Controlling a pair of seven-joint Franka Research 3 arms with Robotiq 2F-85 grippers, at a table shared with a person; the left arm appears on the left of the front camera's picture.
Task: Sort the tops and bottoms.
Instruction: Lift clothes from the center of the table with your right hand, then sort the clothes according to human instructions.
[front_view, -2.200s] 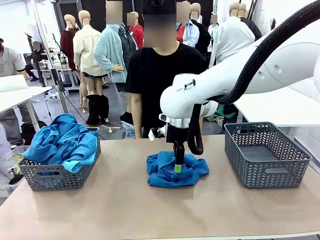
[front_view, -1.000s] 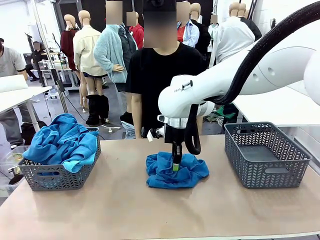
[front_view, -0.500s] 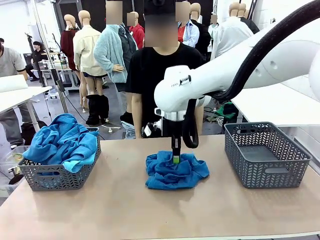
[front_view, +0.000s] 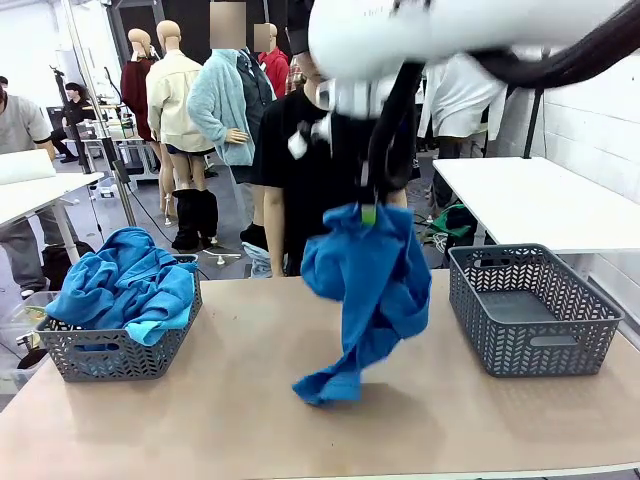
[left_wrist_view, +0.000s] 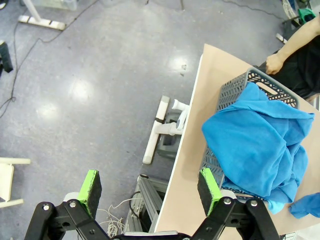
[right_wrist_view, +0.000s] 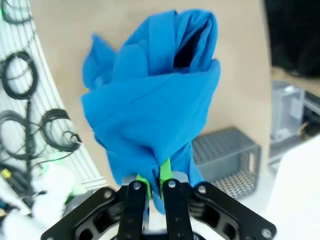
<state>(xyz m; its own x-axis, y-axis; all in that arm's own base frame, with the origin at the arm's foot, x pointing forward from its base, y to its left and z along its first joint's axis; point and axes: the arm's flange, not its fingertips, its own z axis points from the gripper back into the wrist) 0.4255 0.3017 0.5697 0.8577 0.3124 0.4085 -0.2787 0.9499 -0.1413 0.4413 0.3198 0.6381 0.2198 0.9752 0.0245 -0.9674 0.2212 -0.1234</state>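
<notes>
above the middle of the table (front_view: 230, 420), right gripper (front_view: 368, 212) pinching a bright blue top (front_view: 365, 290) at its upper edge, jaws closed tight on the fabric. hanging down long from the green pads, lower end of the garment just touching or nearly touching the tabletop; cannot tell which. in the right wrist view, same top (right_wrist_view: 150, 110) bunching around the closed fingers (right_wrist_view: 165, 172). sitting at the table's left end, grey basket (front_view: 115, 350) holding a heap of more blue tops (front_view: 125, 280). standing at the right end, second grey basket (front_view: 530, 310). left gripper (left_wrist_view: 150, 187) hovering off the table edge over the floor, jaws wide apart, holding nothing, with the filled basket (left_wrist_view: 235, 92) beside it. standing behind the table, a person in black (front_view: 300, 160).
</notes>
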